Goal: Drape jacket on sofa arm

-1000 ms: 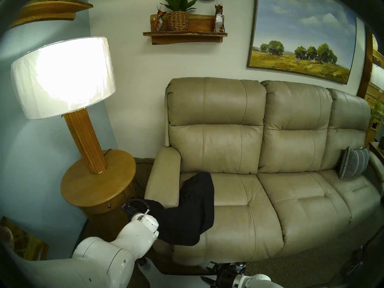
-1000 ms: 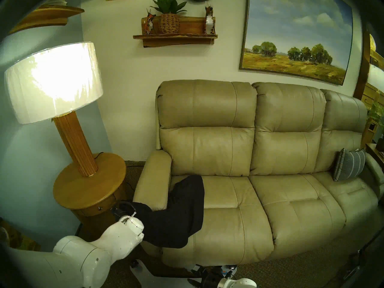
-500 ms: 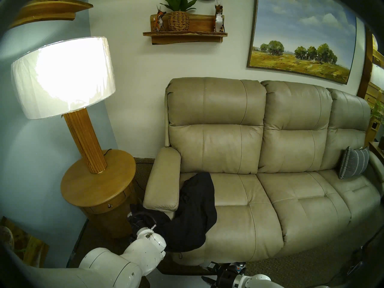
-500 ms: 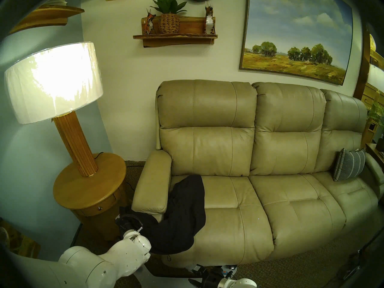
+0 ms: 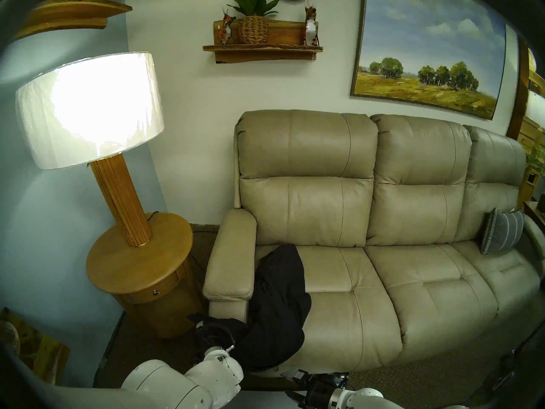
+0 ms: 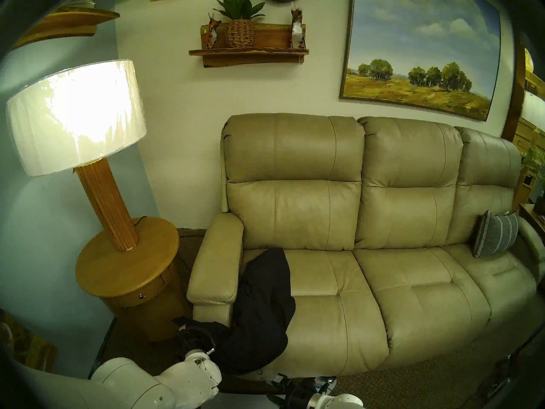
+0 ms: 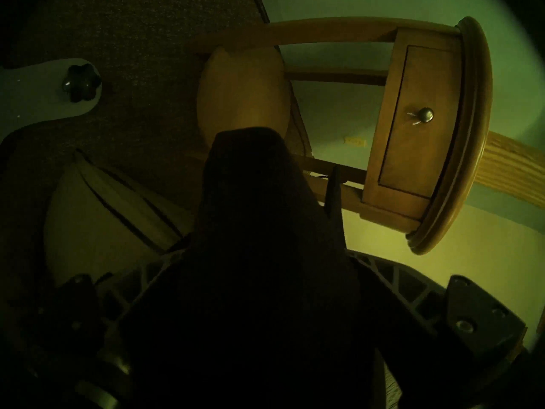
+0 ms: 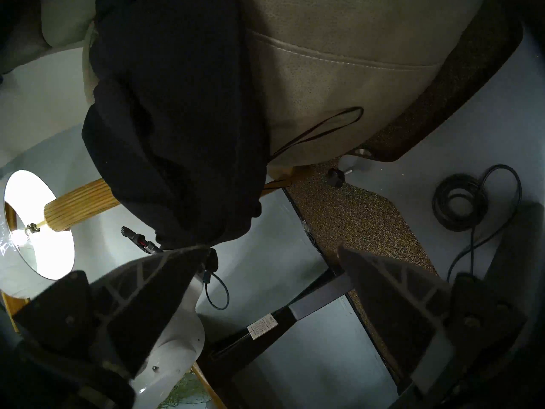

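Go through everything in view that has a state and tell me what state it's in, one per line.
Black fabric hooded jacket: crumpled on the seat, one end between open fingers.
Beige leather sofa arm: bare on top.
Left end effector: open around the jacket.
Right end effector: open, holding nothing.
White-shaded wooden lamp: lit.
Round wooden side table's drawer: shut.

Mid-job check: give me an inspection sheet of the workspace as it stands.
Surface: sofa arm top bare.
Job's things: jacket on the left seat, spilling over the front edge; one end lifted low, in front of the arm.
Clutter: striped pillow at the far end.
Grippers: left gripper open around jacket; right gripper open, empty, near the floor.
Cables: coiled cable on the floor; jacket drawcord dangling.
Surroundings: lit lamp on round side table.
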`<control>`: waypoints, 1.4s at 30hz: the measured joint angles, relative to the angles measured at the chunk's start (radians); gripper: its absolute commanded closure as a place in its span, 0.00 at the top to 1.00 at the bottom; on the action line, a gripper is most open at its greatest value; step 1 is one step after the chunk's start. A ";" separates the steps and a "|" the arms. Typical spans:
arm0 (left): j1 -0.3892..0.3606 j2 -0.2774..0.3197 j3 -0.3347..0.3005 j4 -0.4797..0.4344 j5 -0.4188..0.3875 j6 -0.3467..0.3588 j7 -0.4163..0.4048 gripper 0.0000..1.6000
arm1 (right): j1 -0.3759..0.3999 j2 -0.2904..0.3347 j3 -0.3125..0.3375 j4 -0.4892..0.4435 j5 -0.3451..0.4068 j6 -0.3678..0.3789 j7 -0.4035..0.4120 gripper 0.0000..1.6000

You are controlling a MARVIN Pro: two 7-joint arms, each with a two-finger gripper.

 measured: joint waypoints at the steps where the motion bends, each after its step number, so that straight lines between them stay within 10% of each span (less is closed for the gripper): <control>1: 0.000 -0.002 0.011 0.002 0.009 0.002 0.008 1.00 | 0.000 0.000 -0.001 0.000 0.000 -0.001 0.000 1.00; 19: 0.013 0.037 0.133 0.003 0.083 0.007 0.051 1.00 | -0.008 0.000 -0.005 0.000 -0.002 -0.008 0.002 1.00; 42: 0.200 0.055 0.118 -0.056 0.091 0.085 0.000 1.00 | -0.012 0.014 0.013 0.000 0.005 -0.014 0.017 1.00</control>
